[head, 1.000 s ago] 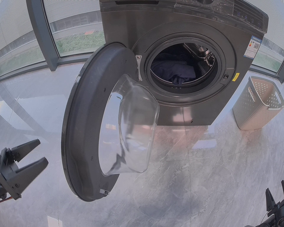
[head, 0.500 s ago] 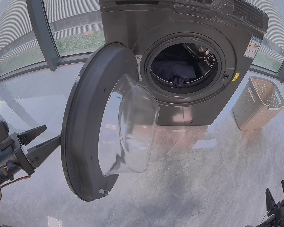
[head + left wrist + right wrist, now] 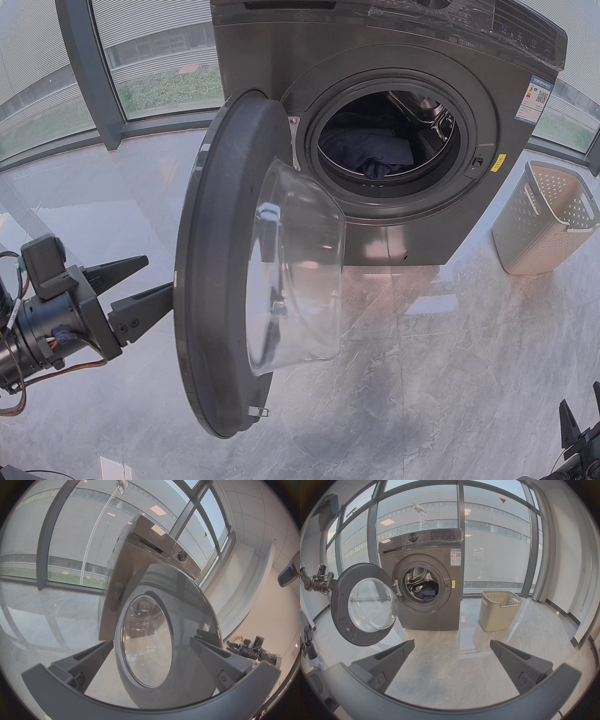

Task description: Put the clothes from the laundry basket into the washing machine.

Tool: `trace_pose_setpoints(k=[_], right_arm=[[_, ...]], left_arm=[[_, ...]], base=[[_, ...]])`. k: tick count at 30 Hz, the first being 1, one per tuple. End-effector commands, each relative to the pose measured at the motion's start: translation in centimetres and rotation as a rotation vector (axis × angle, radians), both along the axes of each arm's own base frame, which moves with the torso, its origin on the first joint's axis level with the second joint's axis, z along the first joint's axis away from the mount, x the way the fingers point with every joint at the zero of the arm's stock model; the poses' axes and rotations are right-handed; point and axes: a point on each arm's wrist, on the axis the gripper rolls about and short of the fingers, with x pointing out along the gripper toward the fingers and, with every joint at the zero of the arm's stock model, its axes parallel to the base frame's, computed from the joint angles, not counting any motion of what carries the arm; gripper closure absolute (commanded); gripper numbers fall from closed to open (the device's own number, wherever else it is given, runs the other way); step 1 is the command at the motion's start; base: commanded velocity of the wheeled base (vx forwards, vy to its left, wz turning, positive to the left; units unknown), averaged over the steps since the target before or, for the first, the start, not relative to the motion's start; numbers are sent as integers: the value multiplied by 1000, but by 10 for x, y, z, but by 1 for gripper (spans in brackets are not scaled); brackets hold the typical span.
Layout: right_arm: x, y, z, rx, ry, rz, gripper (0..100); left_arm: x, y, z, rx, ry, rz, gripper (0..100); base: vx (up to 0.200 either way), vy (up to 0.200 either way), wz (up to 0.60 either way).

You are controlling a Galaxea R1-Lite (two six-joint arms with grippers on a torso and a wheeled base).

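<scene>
Well, my left gripper [image 3: 157,276] is spread open, its lower fingertip [image 3: 160,295] at the outer rim of the door [image 3: 212,262] ahead. Past that, dark clothes [image 3: 369,153] lie inside the washing machine [image 3: 400,240]. Farther right, the laundry basket [image 3: 544,228] stands beyond my released right gripper [image 3: 452,642].

- Dark blue clothes [image 3: 369,153] lie inside the grey metal front-loading washing machine [image 3: 387,37].
- Its round glass-windowed door [image 3: 219,262] stands left of the opening.
- Beige perforated plastic laundry basket [image 3: 550,219] stands right of the machine.
- Left gripper [image 3: 159,274] is just beside the door's outer face.
</scene>
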Motion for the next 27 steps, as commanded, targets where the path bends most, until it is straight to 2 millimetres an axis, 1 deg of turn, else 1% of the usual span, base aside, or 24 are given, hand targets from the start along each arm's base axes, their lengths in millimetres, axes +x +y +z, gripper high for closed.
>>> trace_pose_setpoints(k=[1, 2, 5, 6, 7, 14, 15, 16, 19, 23, 27], right_arm=[[0, 0, -5, -2, 4, 8, 0], [0, 0, -5, -2, 4, 10, 0], [0, 0, -5, -9, 5, 10, 0], [0, 0, -5, -9, 5, 8, 0], [0, 0, -5, -9, 5, 8, 0], [0, 0, -5, -9, 5, 8, 0], [0, 0, -5, -9, 5, 10, 0], [0, 0, -5, -9, 5, 10, 0], [0, 0, -5, -9, 5, 8, 0], [0, 0, -5, -9, 5, 10, 0], [0, 0, -5, -9, 5, 8, 0]], left_arm=[[23, -23, -11, 18, 34, -44, 0], [24, -25, -11, 16, 32, -44, 0], [39, -46, -13, 12, 22, -75, 0], [41, -49, -13, 13, 22, -79, 0], [47, -60, -14, 12, 22, -90, 0], [67, -113, -18, -8, -10, -154, 0], [70, -118, -18, -15, -20, -156, 0], [70, -118, -18, -15, -20, -156, 0], [86, -136, -17, -47, -53, -164, 0], [100, -146, -14, -63, -71, -159, 0], [116, -160, -4, -108, -97, -158, 0]], base=[[0, 0, 0], [0, 0, 0], [0, 0, 0], [0, 0, 0], [0, 0, 0], [0, 0, 0], [0, 0, 0], [0, 0, 0], [0, 0, 0], [0, 0, 0], [0, 0, 0]])
